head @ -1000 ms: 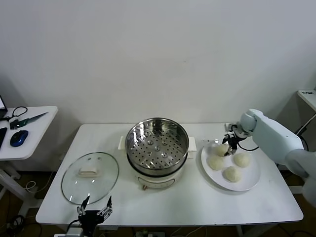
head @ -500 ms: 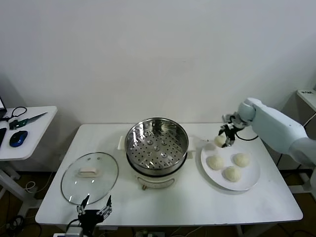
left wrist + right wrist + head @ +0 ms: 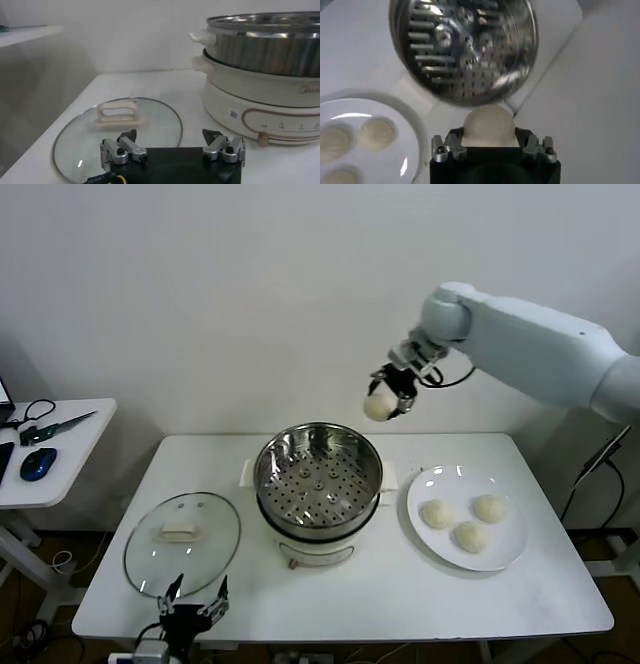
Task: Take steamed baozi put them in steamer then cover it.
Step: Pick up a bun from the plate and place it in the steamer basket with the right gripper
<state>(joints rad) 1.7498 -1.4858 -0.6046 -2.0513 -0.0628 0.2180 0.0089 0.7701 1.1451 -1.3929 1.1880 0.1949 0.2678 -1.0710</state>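
While the left gripper gapes (idle), the right gripper clasps a baozi above the steamer.

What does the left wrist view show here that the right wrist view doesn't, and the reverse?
Only the left wrist view shows the cover lying on the table, the pot base with its knob, and the open left gripper. Only the right wrist view shows the right gripper shut on a baozi, the steamer's perforated floor, and the plate holding three more baozi. Both show the steamer.
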